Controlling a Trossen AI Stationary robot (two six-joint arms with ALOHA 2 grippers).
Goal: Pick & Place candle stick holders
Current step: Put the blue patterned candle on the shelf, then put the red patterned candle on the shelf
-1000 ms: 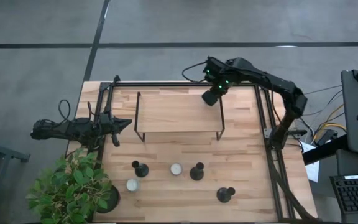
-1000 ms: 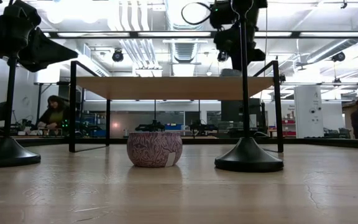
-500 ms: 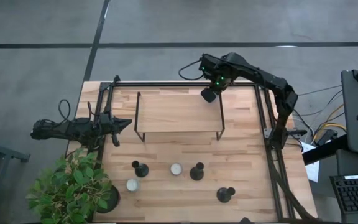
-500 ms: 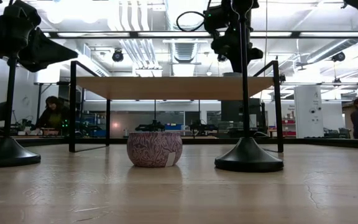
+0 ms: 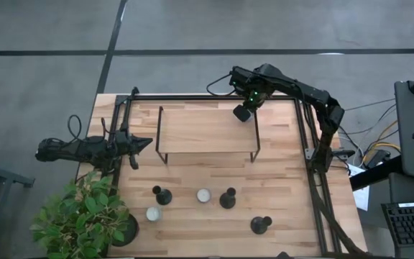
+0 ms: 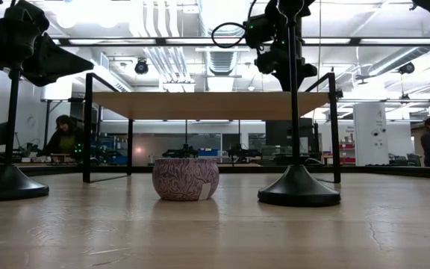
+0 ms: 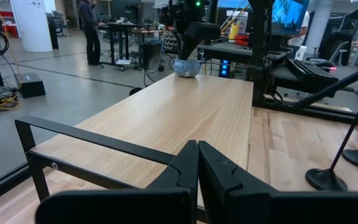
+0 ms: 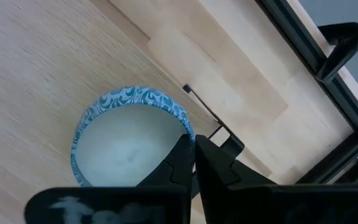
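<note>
Right gripper (image 5: 242, 113) above the shelf's (image 5: 200, 129) back right corner, fingers pressed together, just over a blue-patterned cup (image 8: 129, 140) sitting there. Left gripper (image 5: 144, 143) pressed together, parked at table's (image 5: 279, 187) left edge.

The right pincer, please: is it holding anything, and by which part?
Nothing. The right pincer is shut and empty, above the blue cup standing on the shelf.

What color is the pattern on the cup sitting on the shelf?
Blue with white swirls on the cup, clearest in the right wrist view.
</note>
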